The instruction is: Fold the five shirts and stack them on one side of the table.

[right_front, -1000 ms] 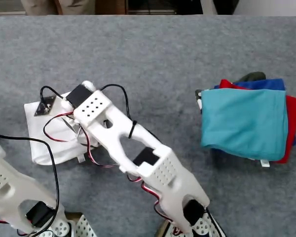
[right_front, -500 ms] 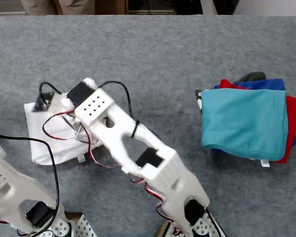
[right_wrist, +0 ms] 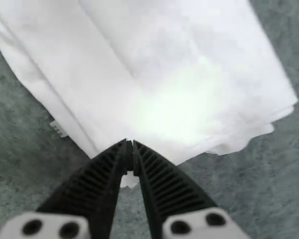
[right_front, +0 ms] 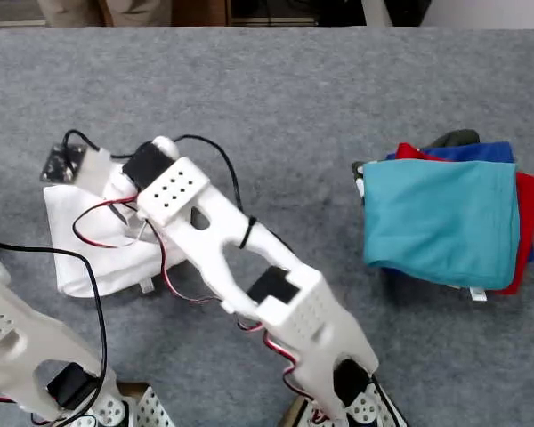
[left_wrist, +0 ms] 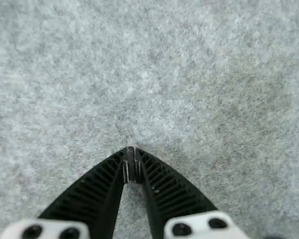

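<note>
We had the right gripper (right_wrist: 129, 145) closed tight over the folded white cloth shirt (right_wrist: 179, 74), well apart from the teal-topped shirt stack (right_front: 440, 222), left gripper (left_wrist: 130, 152) closed empty over the grey felt table (left_wrist: 199, 69).

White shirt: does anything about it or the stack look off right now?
The white shirt lies folded but askew, layers fanned at one edge, away from the stack. There the red shirt and blue shirt stick out past the teal shirt on top.

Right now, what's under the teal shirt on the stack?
Edges of a blue shirt and a red shirt stick out under the teal shirt, plus a dark one behind. Their folds are covered.
</note>
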`<act>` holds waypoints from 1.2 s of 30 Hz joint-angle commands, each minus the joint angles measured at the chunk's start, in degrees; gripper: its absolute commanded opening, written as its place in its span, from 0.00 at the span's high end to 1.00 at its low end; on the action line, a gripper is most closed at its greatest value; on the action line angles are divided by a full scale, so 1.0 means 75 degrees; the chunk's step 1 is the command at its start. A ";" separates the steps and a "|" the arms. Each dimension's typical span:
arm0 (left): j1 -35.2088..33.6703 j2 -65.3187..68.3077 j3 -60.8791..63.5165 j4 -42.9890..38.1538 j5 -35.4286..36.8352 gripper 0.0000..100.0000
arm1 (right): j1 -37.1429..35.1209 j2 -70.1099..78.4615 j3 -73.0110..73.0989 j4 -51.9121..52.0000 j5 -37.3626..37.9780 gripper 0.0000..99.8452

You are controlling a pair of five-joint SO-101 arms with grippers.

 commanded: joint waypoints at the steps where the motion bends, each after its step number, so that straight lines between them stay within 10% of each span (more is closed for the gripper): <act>1: 0.0047 -0.0076 -0.0105 -0.0117 0.0059 0.98 | 0.0170 0.0205 -0.0311 0.0445 0.0059 0.99; 26: 0.0105 -0.0170 -0.0164 0.0012 0.0035 0.98 | 0.1201 -0.0803 -0.1893 0.1571 0.0047 0.99; 36: 0.1899 -0.1049 -0.2344 0.3610 0.0387 0.98 | 0.1096 -0.0580 -0.1377 0.1418 0.0000 0.99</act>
